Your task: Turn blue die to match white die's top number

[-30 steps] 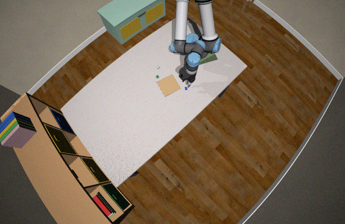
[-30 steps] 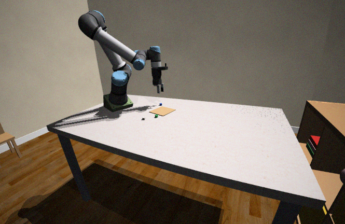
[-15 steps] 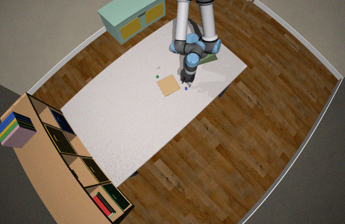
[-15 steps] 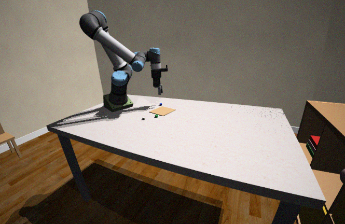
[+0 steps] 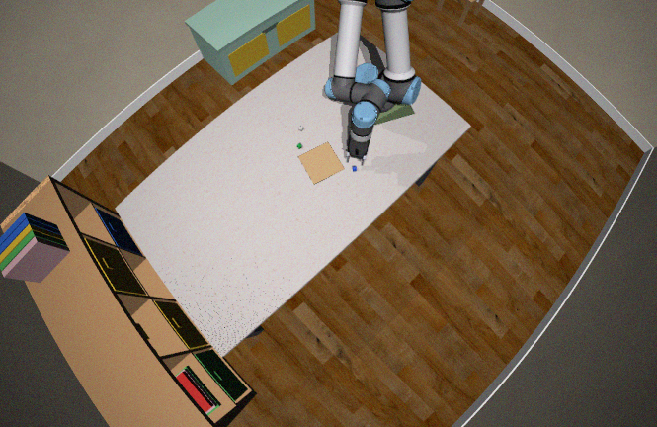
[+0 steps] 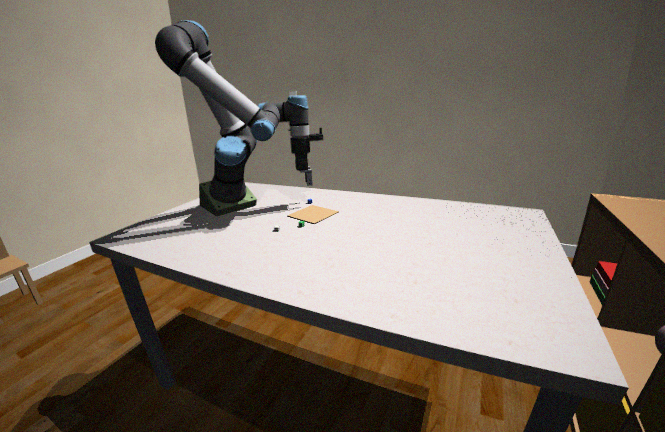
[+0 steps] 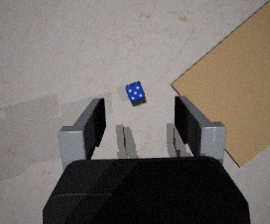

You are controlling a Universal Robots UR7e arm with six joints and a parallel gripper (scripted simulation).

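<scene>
Fingers spread wide and empty, poised above the blue die point(image 7: 135, 94), which sits on the tabletop point(image 7: 53, 30) just beside the mat point(image 7: 242, 96). Approach step; next, descend and grasp.

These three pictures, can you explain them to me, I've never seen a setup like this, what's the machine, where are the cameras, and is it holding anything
The machine is a single robot arm bolted to a white table. At its tip is a gripper, a two-fingered clamp.

One picture looks down from the ceiling, one looks across the room from the side, and one comes from a camera on the arm's wrist, looking past the fingers.

On the table lie a tan mat and three small dice: a blue die, a green die and a white die. None sits on the mat.

The gripper is wide open and holds nothing; it hangs above the blue die.
</scene>
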